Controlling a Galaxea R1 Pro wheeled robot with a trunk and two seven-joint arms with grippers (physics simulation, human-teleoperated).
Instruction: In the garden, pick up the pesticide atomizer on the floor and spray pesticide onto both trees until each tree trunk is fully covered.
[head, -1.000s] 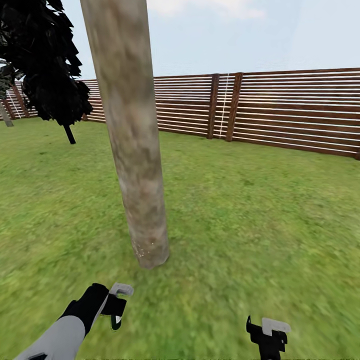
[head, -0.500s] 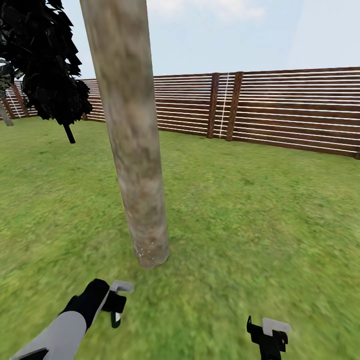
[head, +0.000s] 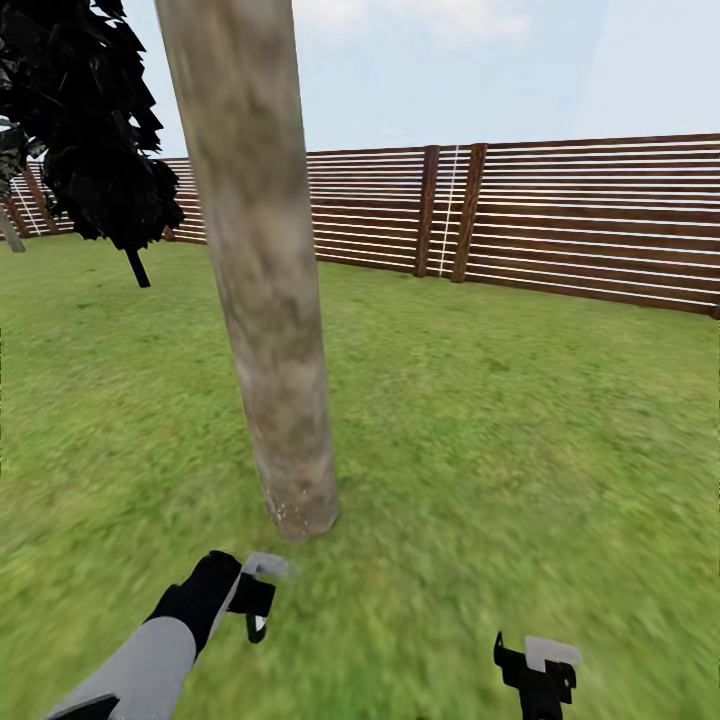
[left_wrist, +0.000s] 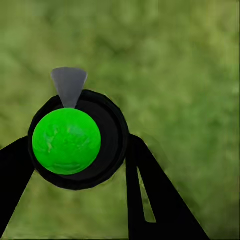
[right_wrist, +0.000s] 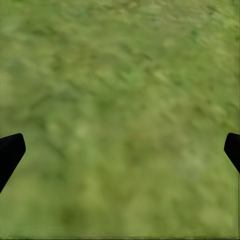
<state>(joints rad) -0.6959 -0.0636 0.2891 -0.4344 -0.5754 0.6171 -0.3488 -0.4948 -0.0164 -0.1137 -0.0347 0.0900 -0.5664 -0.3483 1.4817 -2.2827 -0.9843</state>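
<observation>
Between the left fingers: the atomizer (left_wrist: 67, 141), seen end-on in the left wrist view as a dark round body with a bright green face and a grey cone-shaped nozzle at its edge.
Left gripper (head: 258, 600): clenched on the atomizer, one black finger (left_wrist: 150, 200) pressed to each side of it.
Change: against the head view of half a second ago, the left gripper has slid forward and inward, so it now sits closer to the foot of the trunk (head: 270, 300).
Meaning: the bottle is in hand, so pickup looks done; this reads as spraying already under way. I cannot tell whether the nozzle faces the bark right now.
Right gripper (head: 540, 665): fingers spread wide with nothing between them, over grass (head: 500, 450), unmoved.
Beyond the left fingertips: the trunk, thick, mottled grey-brown, pale specks near its base.
Farther off: a black-leaved tree (head: 100, 130), then the fence (head: 580, 220).
</observation>
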